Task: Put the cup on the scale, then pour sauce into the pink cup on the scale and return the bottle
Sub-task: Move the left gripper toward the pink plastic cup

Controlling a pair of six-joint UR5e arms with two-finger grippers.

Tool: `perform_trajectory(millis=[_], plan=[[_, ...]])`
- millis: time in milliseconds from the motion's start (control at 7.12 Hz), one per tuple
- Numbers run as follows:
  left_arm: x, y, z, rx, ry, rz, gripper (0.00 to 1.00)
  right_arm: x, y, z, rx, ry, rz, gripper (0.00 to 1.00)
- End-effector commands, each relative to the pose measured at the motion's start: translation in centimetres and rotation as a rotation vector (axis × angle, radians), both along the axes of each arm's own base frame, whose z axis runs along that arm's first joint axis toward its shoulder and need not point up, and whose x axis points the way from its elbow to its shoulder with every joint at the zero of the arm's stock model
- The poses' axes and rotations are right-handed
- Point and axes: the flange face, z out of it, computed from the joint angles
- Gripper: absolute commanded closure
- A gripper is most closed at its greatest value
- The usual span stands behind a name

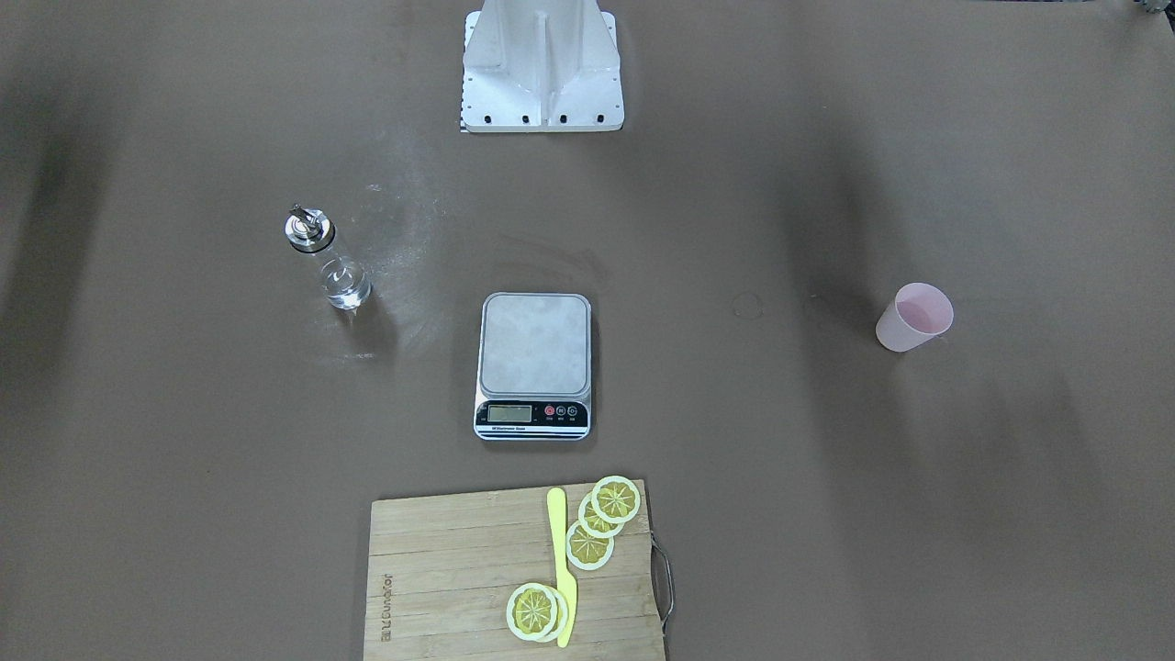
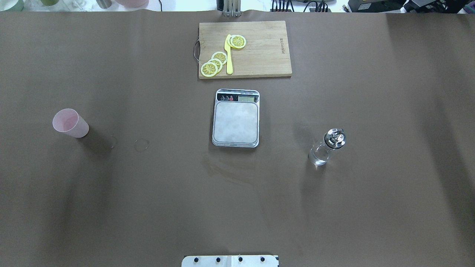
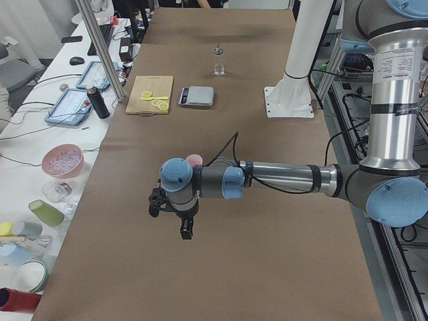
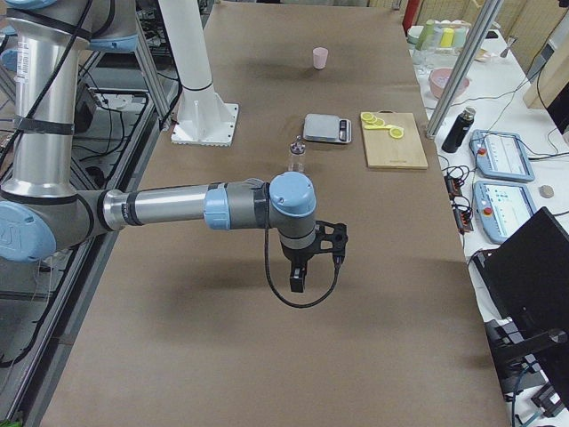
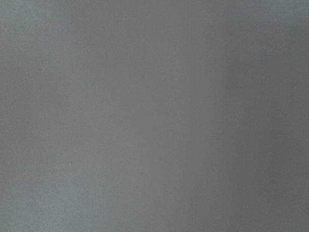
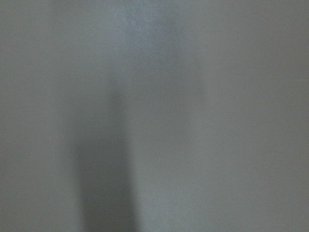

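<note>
The pale pink cup (image 1: 913, 318) (image 2: 70, 123) stands upright on the brown table, far out on my left side. At the table's middle sits the scale (image 1: 533, 364) (image 2: 236, 118), its steel platform bare. The glass bottle (image 1: 328, 259) (image 2: 327, 147) with its silver spout stands on my right side, clear sauce (image 1: 344, 289) in its lower part. My left gripper (image 3: 172, 217) hangs over the table clear of the cup (image 3: 194, 160). My right gripper (image 4: 317, 258) hovers short of the bottle (image 4: 297, 154). I cannot tell whether either is open or shut. Both wrist views show only blurred table.
A wooden cutting board (image 2: 259, 55) with lemon slices (image 2: 214, 63) and a yellow knife (image 2: 228, 53) lies beyond the scale. The robot's white base (image 1: 542, 69) stands at the near edge. A side bench (image 3: 60, 160) holds bowls, cups and tablets.
</note>
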Motion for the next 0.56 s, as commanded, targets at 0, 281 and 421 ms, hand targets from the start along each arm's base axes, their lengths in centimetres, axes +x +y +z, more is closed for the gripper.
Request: perform_trajectory(millis=[0, 281, 421], plan=[[0.1, 0.0, 0.6, -0.008, -0.002, 0.005, 0.01, 0.0, 0.1, -0.3, 0.006, 0.002, 0.000, 0.00], [0.3, -0.8, 0.0, -0.031, -0.008, -0.027, 0.01, 0.0, 0.4, 0.8, -0.016, 0.001, -0.002, 0.00], [0.5, -1.9, -2.4, -0.036, -0.002, -0.072, 0.01, 0.0, 0.4, 0.9, -0.020, 0.002, 0.001, 0.00]])
